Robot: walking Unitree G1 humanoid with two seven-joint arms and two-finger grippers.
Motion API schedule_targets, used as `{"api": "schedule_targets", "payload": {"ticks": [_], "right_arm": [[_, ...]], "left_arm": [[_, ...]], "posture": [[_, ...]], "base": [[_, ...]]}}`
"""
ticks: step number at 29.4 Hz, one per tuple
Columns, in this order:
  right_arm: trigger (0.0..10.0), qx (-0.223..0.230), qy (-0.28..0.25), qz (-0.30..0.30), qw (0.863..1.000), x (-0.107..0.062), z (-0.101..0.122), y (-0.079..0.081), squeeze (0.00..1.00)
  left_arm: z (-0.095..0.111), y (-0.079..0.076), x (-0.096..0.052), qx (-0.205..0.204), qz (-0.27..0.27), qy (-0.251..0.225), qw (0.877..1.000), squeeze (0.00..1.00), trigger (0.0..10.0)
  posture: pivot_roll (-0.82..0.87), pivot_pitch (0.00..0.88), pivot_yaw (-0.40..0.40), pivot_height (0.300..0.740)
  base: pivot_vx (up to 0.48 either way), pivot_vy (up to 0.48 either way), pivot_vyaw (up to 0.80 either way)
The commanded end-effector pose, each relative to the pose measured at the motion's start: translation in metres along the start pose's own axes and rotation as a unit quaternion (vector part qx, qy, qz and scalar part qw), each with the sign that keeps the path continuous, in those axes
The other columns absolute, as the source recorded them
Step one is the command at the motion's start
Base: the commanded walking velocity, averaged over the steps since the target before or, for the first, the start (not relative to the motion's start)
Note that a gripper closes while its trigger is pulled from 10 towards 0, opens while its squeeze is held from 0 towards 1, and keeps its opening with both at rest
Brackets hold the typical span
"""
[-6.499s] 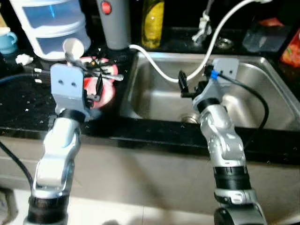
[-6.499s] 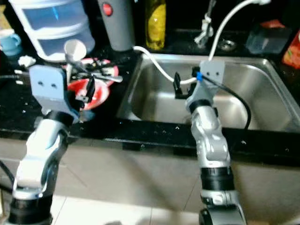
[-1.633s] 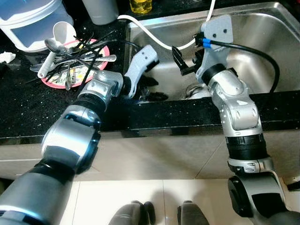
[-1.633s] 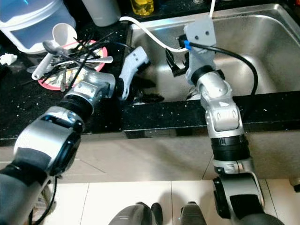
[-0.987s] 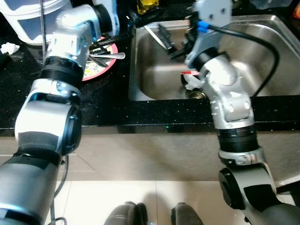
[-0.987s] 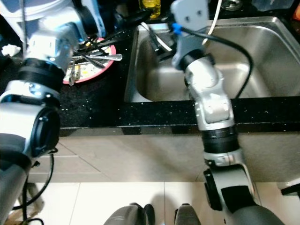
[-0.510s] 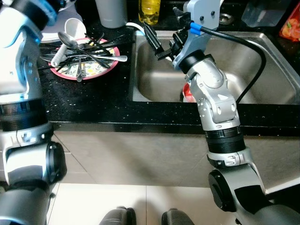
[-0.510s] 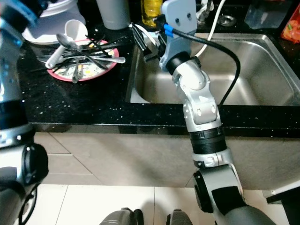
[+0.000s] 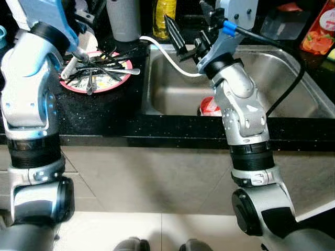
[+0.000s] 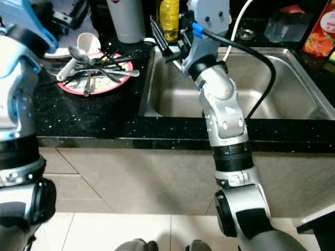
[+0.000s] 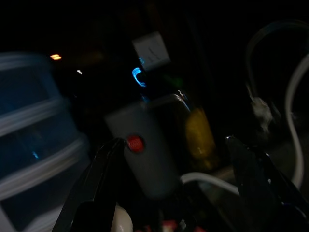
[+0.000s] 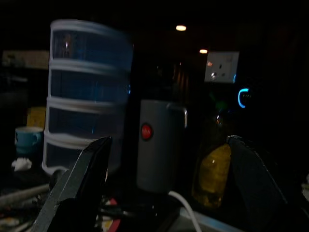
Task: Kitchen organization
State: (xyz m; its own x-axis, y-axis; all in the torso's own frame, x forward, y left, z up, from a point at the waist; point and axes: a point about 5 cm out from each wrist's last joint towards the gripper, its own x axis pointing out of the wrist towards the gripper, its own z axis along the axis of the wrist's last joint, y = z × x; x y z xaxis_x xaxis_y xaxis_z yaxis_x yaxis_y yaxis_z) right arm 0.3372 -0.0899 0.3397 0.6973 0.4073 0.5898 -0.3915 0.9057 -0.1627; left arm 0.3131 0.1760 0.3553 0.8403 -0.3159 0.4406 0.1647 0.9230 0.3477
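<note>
Cutlery, tangled pile of steel spoons and dark-handled utensils (image 10: 97,70), heaped on a round red plate (image 10: 118,81) on the black counter, just below the raised left gripper (image 9: 86,13); probably stacked for sorting. Right gripper (image 10: 167,36), fingers spread, empty, arm bent upward over the stainless sink's (image 10: 282,99) far-left corner. Beyond both: grey cylindrical canister with red button (image 12: 157,145), yellow bottle (image 12: 210,176). Left gripper likewise open, holding nothing.

brushed steel sink (image 9: 285,78), glossy speckled counter (image 9: 104,112)
</note>
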Motion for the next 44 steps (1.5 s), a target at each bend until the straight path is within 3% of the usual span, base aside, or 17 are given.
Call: {"api": "schedule_targets", "payload": {"ticks": [1, 3, 8, 12, 15, 24, 44], "right_arm": [[10.0, 0.003, -0.002, -0.010, 1.000, -0.005, 0.000, -0.003, 0.00], [10.0, 0.005, 0.017, -0.020, 1.000, -0.014, -0.009, -0.004, 0.00], [10.0, 0.015, 0.038, -0.025, 0.999, -0.025, -0.019, -0.001, 0.00], [10.0, 0.020, 0.048, -0.026, 0.998, -0.030, -0.024, 0.002, 0.00], [10.0, 0.022, 0.053, -0.025, 0.998, -0.030, -0.027, 0.003, 0.00], [10.0, 0.027, 0.057, -0.020, 0.998, -0.027, -0.029, 0.007, 0.00], [10.0, 0.022, 0.063, -0.029, 0.997, -0.030, -0.031, 0.004, 0.00]], "left_arm": [[-0.004, -0.003, -0.005, -0.002, -0.014, 0.019, 1.000, 0.00, 10.0], [-0.017, -0.014, -0.020, -0.021, -0.022, 0.056, 0.998, 0.00, 10.0], [-0.029, -0.036, -0.042, -0.056, -0.019, 0.079, 0.995, 0.00, 10.0], [-0.036, -0.046, -0.055, -0.059, 0.000, 0.080, 0.995, 0.00, 10.0], [-0.045, -0.050, -0.065, -0.032, 0.019, 0.087, 0.995, 0.00, 10.0], [-0.047, -0.044, -0.063, -0.040, 0.083, 0.094, 0.991, 0.00, 10.0], [-0.055, -0.044, -0.059, -0.082, 0.105, 0.105, 0.986, 0.00, 10.0]], "posture": [[0.08, 0.006, 0.044, 0.740], [0.08, 0.005, 0.044, 0.740], [0.10, 0.003, 0.037, 0.740], [0.11, 0.002, 0.031, 0.740], [0.11, 0.003, 0.024, 0.740], [0.12, 0.000, 0.012, 0.740], [0.11, 0.000, 0.024, 0.740]], "base": [[0.000, 0.000, 0.00], [0.000, 0.000, 0.00], [0.000, 0.000, 0.00], [0.000, 0.000, 0.00], [0.000, 0.000, 0.00], [0.000, 0.000, 0.00], [0.130, -0.289, 0.00]]}}
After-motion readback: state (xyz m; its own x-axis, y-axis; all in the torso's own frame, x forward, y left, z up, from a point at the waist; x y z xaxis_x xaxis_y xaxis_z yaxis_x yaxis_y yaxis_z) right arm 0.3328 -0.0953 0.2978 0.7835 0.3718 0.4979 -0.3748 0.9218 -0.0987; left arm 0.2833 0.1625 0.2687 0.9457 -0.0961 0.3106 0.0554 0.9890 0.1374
